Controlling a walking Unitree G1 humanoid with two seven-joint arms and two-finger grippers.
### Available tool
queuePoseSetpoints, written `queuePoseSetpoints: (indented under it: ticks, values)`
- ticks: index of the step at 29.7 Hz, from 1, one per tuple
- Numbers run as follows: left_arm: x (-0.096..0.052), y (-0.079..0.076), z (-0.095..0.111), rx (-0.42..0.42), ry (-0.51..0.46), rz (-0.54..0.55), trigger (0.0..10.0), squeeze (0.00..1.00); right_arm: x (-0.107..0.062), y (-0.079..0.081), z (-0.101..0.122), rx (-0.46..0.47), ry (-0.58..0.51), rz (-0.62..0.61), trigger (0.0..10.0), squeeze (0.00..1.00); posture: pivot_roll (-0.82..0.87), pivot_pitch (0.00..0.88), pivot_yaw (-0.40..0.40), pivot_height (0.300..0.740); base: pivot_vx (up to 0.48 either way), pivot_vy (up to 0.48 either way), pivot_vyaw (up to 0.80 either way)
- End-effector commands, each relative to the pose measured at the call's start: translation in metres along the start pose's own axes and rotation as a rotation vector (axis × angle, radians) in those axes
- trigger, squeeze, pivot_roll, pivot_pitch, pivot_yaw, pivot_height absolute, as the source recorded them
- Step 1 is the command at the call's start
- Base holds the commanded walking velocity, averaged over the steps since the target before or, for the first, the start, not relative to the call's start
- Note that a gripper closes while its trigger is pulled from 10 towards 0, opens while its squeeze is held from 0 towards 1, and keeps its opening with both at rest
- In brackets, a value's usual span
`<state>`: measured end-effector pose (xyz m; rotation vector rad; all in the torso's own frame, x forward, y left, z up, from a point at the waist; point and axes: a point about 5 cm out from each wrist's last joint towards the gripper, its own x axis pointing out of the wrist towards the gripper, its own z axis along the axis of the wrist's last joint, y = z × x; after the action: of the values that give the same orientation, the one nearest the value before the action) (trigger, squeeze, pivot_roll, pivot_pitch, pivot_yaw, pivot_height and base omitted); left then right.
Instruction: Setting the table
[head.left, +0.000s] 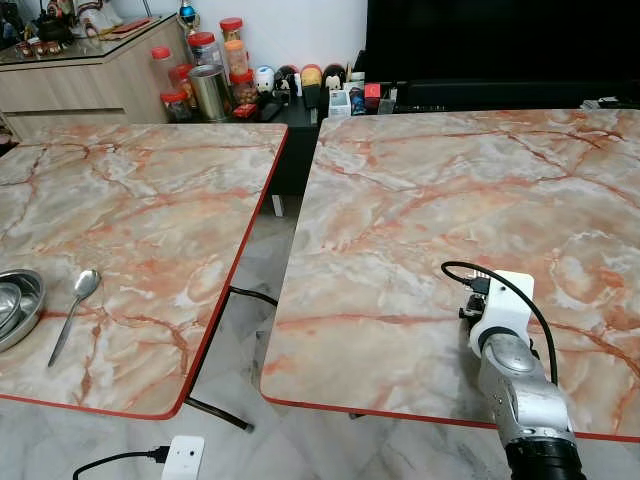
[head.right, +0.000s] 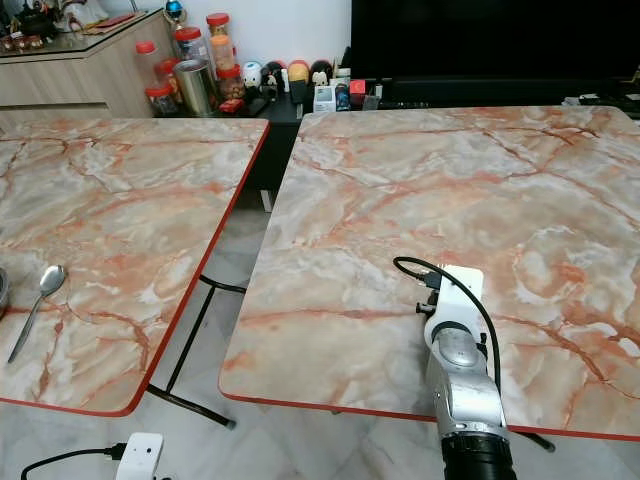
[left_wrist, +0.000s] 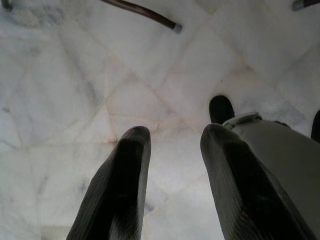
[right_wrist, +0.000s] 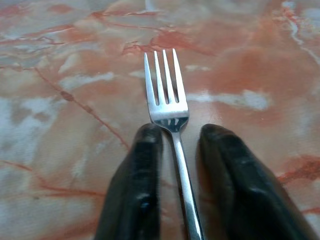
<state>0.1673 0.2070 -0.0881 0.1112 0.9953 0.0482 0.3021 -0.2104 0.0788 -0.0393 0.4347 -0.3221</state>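
A silver fork lies on the pink marble top of the right table, tines pointing away from my wrist. My right gripper stands open around its handle, with a narrow gap showing on each side. In the eye views my right arm reaches over the right table's front edge, and its wrist hides the fingers and most of the fork. On the left table a spoon rests beside a metal bowl at the picture's edge. My left gripper hangs open above the pale floor.
A floor gap with black table legs separates the two tables. My left gripper's white wrist mount and its cable hang above the floor. Jars and small items crowd a low shelf behind. A dark foot shows beside the left gripper.
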Motion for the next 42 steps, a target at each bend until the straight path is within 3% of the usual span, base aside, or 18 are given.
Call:
queuePoseSetpoints:
  ticks: [1, 24, 28, 29, 33, 36, 42]
  values:
    - [-0.002, 0.010, -0.007, 0.010, 0.030, 0.018, 10.0, 0.00, 0.001, 0.006, -0.003, 0.007, 0.020, 0.023, 0.0, 0.00, -0.05, 0.053, 0.091, 0.740, 0.000, 0.000, 0.00]
    - [-0.002, 0.008, -0.009, 0.004, 0.037, 0.028, 10.0, 0.00, 0.001, 0.010, 0.003, 0.008, 0.001, 0.044, 0.0, 0.00, -0.05, 0.045, 0.087, 0.740, 0.000, 0.000, 0.00]
    - [-0.002, 0.011, -0.006, -0.006, 0.016, 0.052, 10.0, 0.00, -0.001, 0.012, 0.017, 0.008, -0.082, 0.051, 0.0, 0.00, -0.05, 0.045, 0.087, 0.740, 0.000, 0.000, 0.00]
    - [-0.002, 0.012, -0.005, -0.001, 0.012, 0.057, 10.0, 0.00, -0.003, 0.014, 0.027, 0.008, -0.145, 0.052, 10.0, 0.00, -0.05, 0.045, 0.088, 0.740, 0.000, 0.000, 0.00]
    - [-0.002, 0.013, -0.005, -0.019, 0.018, 0.060, 10.0, 0.00, -0.013, 0.020, 0.067, 0.038, -0.333, 0.077, 10.0, 0.00, -0.05, 0.043, 0.087, 0.740, 0.000, 0.000, 0.00]
    - [-0.001, 0.011, -0.005, -0.025, 0.023, 0.059, 10.0, 0.00, -0.018, 0.026, 0.085, 0.031, -0.408, 0.109, 10.0, 0.00, -0.05, 0.040, 0.084, 0.740, 0.000, 0.480, 0.00]
    - [-0.001, 0.009, -0.005, -0.025, 0.020, 0.061, 10.0, 0.00, -0.023, 0.033, 0.095, 0.021, -0.451, 0.160, 10.0, 0.00, -0.05, 0.038, 0.078, 0.740, 0.000, 0.480, 0.00]
